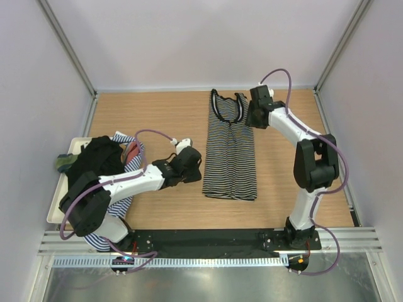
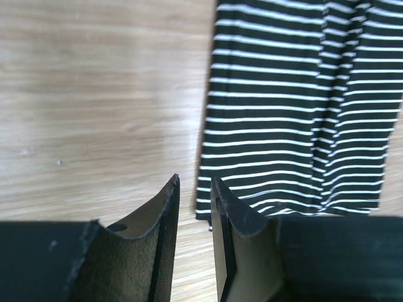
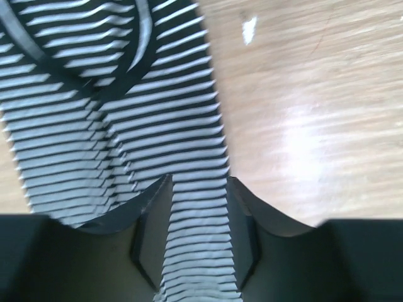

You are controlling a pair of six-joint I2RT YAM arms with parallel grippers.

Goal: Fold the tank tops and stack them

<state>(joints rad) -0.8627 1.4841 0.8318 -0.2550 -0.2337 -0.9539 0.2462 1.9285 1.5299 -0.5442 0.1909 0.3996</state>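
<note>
Two arms are flanking the striped top (image 1: pixel 230 148), which is lying folded lengthwise on the table (image 1: pixel 157 119); other tops (image 1: pixel 94 165) are piling on the tray (image 1: pixel 61 189) at left.

Left wrist: the left gripper (image 2: pixel 195 182) is hovering barely parted and empty, just beside the striped top's corner.

Right wrist: the right gripper (image 3: pixel 198 182) is hovering part open over the striped top's edge.

One camera looks down from high above the tabletop (image 1: pixel 157 113). Two wrist cameras sit very close. All show the striped top (image 1: pixel 230 157).
</note>
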